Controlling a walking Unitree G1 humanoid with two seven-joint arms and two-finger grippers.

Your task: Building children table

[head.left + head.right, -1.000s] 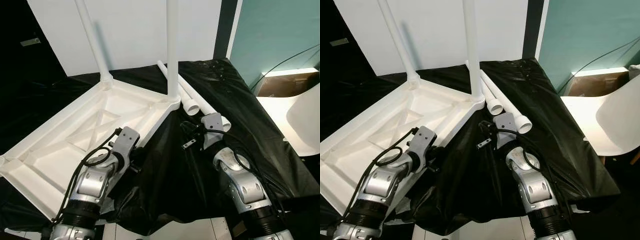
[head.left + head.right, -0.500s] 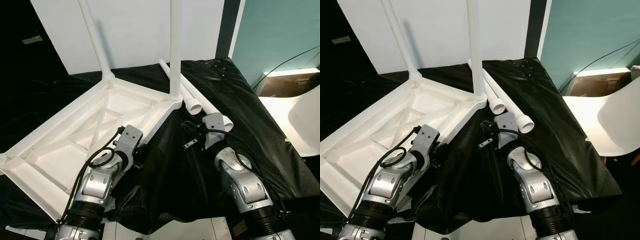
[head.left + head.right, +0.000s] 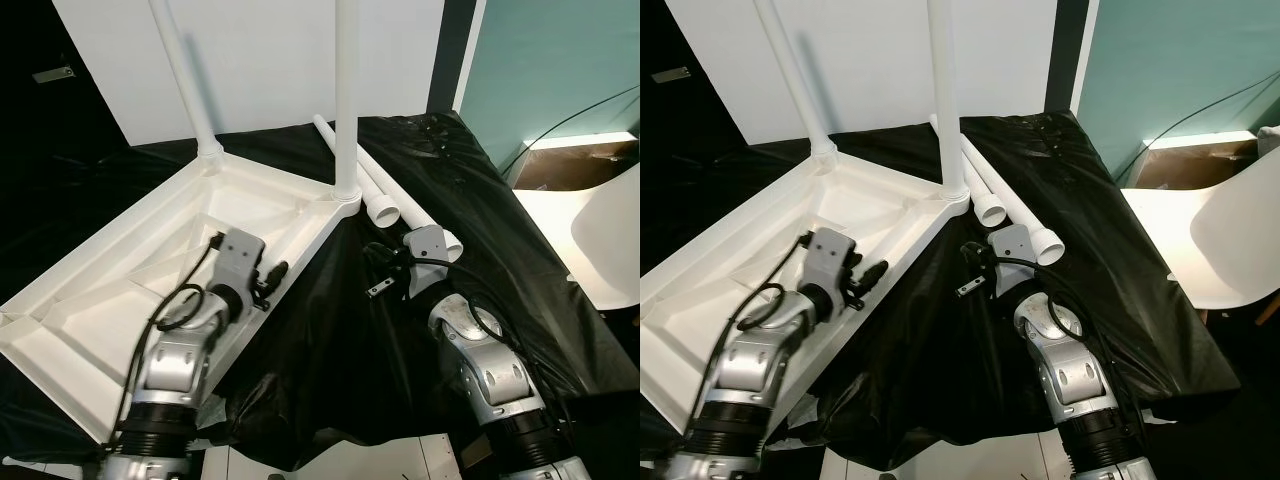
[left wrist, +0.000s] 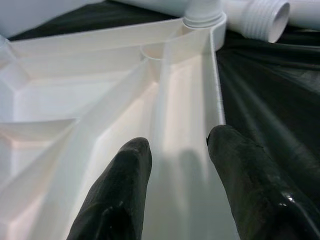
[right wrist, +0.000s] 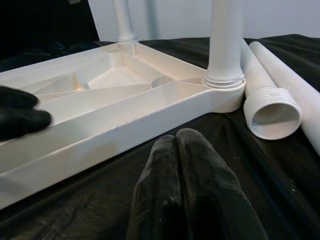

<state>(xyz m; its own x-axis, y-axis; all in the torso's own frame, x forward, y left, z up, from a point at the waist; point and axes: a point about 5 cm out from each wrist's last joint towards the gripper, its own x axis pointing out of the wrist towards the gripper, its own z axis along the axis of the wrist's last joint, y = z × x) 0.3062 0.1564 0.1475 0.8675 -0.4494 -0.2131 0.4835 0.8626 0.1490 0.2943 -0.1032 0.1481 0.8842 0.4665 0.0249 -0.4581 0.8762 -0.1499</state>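
A white children's table top (image 3: 110, 300) lies upside down on a black sheet (image 3: 500, 230). Two white legs stand screwed into its far corners, one near the middle (image 3: 346, 100) and one further left (image 3: 185, 80). Two loose legs (image 3: 384, 207) (image 3: 436, 232) lie side by side on the sheet just right of that corner. My left gripper (image 4: 175, 150) is open and hovers over the ribbed underside, just inside the table's right rim (image 4: 216, 95). My right gripper (image 5: 176, 142) is shut and empty, low over the sheet, pointing at the corner socket (image 5: 223, 82).
A white chair (image 3: 1230, 240) and a cardboard box (image 3: 580, 165) stand to the right, beyond the sheet. A white panel (image 3: 270, 60) rises behind the table. The sheet's front edge (image 3: 330, 440) hangs near my arms.
My left gripper has lifted from the sheet beside the table's rim and swung left, over the rim and above the underside. The right arm has stayed put.
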